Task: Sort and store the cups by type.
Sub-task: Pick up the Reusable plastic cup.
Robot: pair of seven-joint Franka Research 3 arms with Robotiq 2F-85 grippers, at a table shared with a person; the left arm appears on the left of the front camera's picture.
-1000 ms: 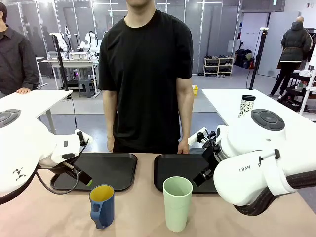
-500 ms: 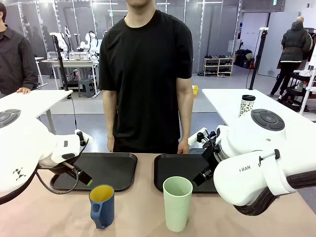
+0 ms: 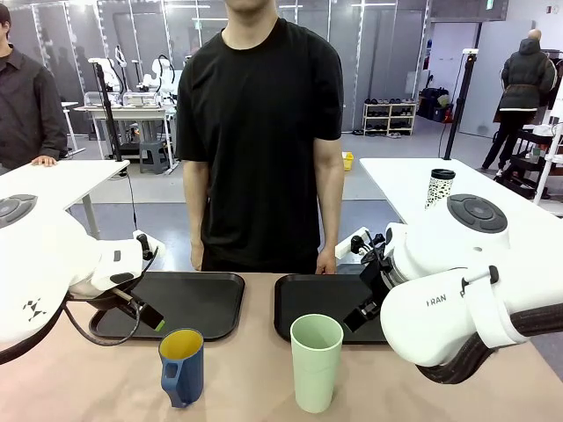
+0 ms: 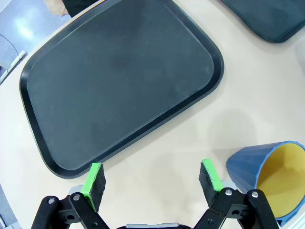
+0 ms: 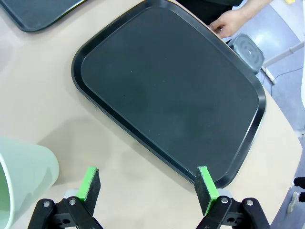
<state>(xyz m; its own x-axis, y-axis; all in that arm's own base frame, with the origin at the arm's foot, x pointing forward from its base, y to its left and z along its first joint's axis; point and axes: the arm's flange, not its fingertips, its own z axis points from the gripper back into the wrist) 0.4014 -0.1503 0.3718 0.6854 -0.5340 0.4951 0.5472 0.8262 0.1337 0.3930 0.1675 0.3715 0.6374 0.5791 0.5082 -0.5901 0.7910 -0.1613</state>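
Blue mug [image 3: 181, 367]: stands upright on the table [image 3: 251, 387] at the lower left of centre in the front view. Its yellow inside shows and its handle is on the near-left side. It is on bare tabletop just in front of the left tray [image 3: 189, 303], not on it.
Mint tumbler [image 3: 316, 362]: upright with its mouth up, at the lower centre of the front view. It is to the right of the mug and apart from it, on bare tabletop by the near edge of the right tray [image 3: 318, 301].
Left claw [image 4: 151, 177]: released, its green pads spread wide with nothing between them. It hangs over the tabletop at the left tray's near rim. The mug sits at the lower right of the left wrist view, just beside one finger; whether they touch cannot be told.
Right claw [image 5: 148, 185]: released, grasping nothing, above the tabletop beside the right tray. The tumbler is at the lower left of the right wrist view, apart from the fingers.
Trays: two black trays lie flat side by side in the middle of the front view, with a strip of table between them.
Person [image 3: 264, 132]: in a black T-shirt, standing at the table's far edge with arms hanging and hands near that edge.
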